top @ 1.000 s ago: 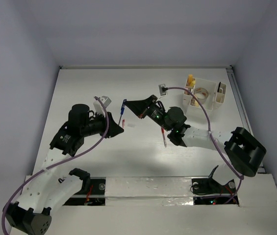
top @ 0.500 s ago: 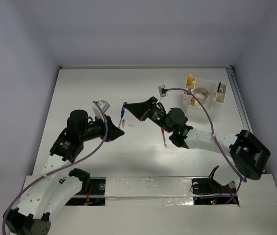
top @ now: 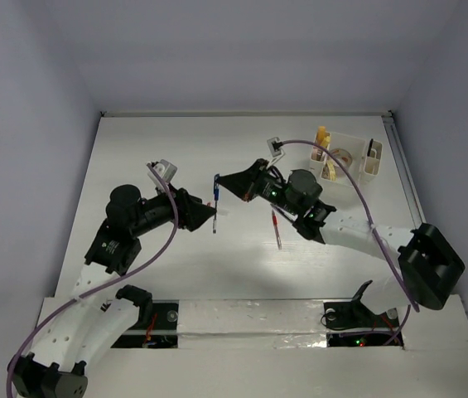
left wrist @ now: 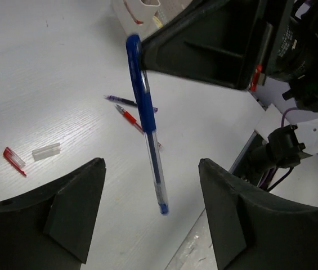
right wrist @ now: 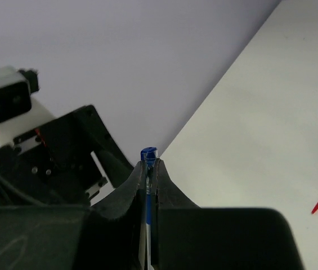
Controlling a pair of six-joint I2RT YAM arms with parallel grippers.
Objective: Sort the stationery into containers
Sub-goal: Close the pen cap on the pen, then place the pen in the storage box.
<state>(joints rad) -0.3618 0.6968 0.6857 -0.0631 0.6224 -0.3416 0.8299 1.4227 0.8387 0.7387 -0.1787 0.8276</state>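
White table (top: 134,157), right gripper (top: 220,182) pinching dangling blue pen (left wrist: 146,112), left gripper (top: 212,217) spread, facing it

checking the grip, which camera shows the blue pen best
Left wrist: the blue pen shows at almost full length, hanging from the right tool. Top external shows it small and thin; right wrist shows only its blue end, pinched.

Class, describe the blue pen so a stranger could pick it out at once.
On the white table, find where the two arms meet. The blue pen hangs there, pinched at its top by the right tool, between the fingers of the open left tool. Unlike the red pen, lying flat, it is in the air.
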